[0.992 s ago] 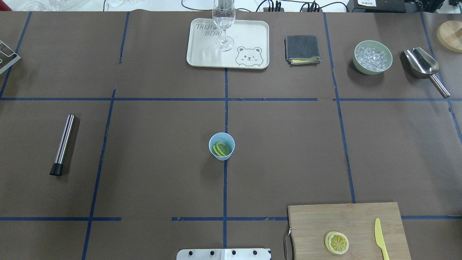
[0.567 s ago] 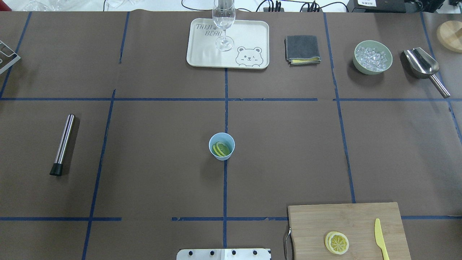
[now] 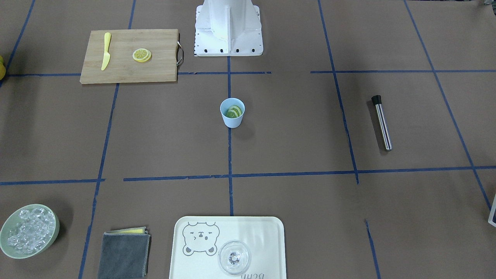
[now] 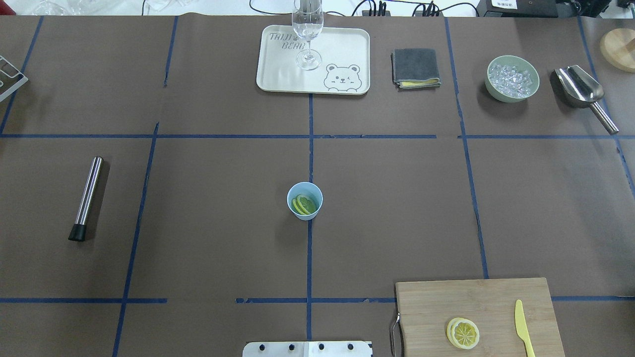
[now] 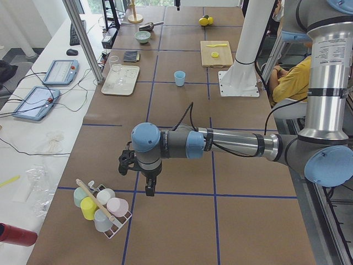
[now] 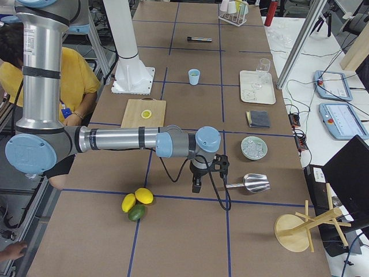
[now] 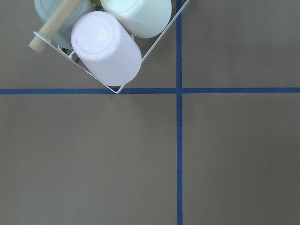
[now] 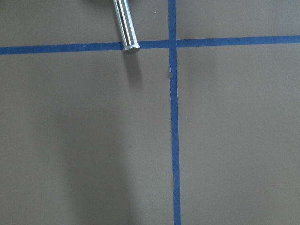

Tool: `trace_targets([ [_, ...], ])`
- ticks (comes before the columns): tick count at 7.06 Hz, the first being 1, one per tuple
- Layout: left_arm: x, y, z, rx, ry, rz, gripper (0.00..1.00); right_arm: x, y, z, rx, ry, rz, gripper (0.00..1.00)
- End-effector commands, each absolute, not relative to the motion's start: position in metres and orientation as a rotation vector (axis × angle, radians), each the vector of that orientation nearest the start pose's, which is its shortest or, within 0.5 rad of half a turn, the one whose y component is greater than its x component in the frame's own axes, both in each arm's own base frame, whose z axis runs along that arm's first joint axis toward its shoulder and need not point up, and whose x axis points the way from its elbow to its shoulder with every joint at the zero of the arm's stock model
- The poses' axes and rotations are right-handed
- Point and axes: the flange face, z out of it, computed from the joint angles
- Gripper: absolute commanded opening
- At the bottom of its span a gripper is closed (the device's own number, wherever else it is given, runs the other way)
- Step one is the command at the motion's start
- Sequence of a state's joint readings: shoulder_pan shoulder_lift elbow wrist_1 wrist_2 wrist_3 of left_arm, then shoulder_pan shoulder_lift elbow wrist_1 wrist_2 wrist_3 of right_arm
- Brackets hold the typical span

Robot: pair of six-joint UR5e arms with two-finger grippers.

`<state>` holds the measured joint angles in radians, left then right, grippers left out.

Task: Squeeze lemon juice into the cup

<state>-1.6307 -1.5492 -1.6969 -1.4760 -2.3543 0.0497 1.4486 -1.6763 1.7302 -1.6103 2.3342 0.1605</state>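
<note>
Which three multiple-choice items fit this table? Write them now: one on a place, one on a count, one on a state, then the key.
1. The thin round yellow lemon slice lies:
A. on the floor
B. on the wooden cutting board
C. on a white plate

2. Count of clear stemmed glasses on the cream bear-printed tray:
A. none
B. three
C. one

3. The small pale blue plastic cup is:
A. upright, holding citrus slices
B. tipped over
C. upside down

Key: 1 B, it sits beside the yellow plastic knife there; 2 C, a single glass stands there; 3 A, its open mouth faces up.
</note>
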Motion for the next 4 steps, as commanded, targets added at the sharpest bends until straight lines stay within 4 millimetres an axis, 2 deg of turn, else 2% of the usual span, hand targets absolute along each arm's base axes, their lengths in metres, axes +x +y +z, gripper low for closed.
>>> trace_targets([
  [1, -0.0920, -0.4809, 0.6151, 0.057, 0.780, -0.006, 1.00, 0.0094, -0.4521, 0.6353, -0.101, -0.754, 0.051, 1.00],
  [4, -0.0919, -0.4763, 0.6092, 0.071, 0.776, 0.015, 1.00, 0.0109, -0.4533, 0.6310, -0.090, -0.751, 0.051, 1.00],
])
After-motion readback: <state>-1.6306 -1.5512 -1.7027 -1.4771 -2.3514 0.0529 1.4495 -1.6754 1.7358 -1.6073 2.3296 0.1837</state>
